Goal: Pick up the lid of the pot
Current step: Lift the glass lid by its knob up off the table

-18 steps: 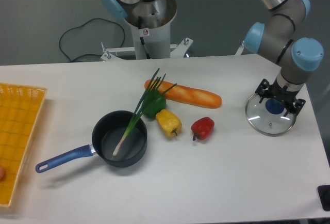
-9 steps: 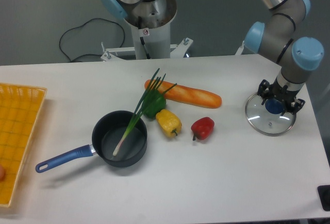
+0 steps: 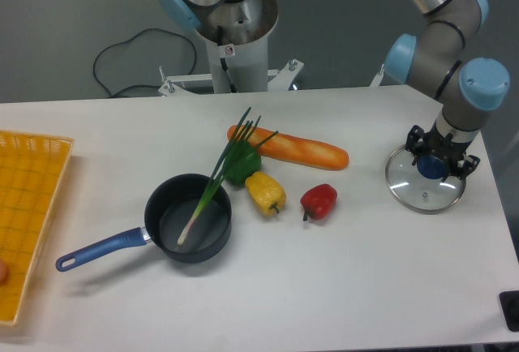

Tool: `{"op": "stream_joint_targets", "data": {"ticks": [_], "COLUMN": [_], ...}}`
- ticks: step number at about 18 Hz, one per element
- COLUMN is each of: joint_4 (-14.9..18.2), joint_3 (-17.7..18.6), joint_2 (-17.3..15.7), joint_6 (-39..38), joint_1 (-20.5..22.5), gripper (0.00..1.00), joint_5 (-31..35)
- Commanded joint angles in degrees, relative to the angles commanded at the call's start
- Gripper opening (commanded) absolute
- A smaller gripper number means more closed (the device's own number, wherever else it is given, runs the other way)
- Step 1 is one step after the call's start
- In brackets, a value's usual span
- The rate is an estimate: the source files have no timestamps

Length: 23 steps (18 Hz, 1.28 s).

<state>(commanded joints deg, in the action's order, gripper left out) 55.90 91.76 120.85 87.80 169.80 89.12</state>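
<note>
At the left edge of the surface point(image 3: 357, 287), a yellow crate point(image 3: 24, 145) is seen, cut off by the view. To its right, a black pan point(image 3: 224, 234) is set down, its blue handle point(image 3: 101, 251) pointed toward the crate. Long green stalks point(image 3: 209, 192) are laid with their pale end in the pan and their leafy end carried out over its rim, toward the far edge. Beside the leaves, a dark green vegetable point(image 3: 245, 172) is partly covered. A yellow pepper point(image 3: 264, 192) is found just to the right of the pan, and a long orange baguette point(image 3: 306, 151) is stretched behind it. A red pepper point(image 3: 319, 202) is placed farther right, apart from the yellow 1.

The pot lid point(image 3: 412, 195) is located near the right edge, with its blue knob point(image 3: 432, 167) upward. The hand point(image 3: 442, 152) is held over the lid's far part, directed down from the far right. Its 2 fingers are being closed, with the knob seen between and slightly below them; whether the knob or the glass is touched cannot be told.
</note>
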Motion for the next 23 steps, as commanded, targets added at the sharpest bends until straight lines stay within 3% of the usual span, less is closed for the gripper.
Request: {"op": "stream_joint_targets", "data": {"ticks": [7,15,23], "joint_4": [0.88,9.04,12.03], "joint_3": [-0.35,-2.90,-3.17], "joint_2": [-2.28,-5.80,-10.10], "joint_6": [-0.18,-0.97,-1.58], "joint_1": [-0.18,-1.05,-2.37], "gripper": [0.43,0.43,0.43], "joint_5": [0.35,0.35,0.35]}}
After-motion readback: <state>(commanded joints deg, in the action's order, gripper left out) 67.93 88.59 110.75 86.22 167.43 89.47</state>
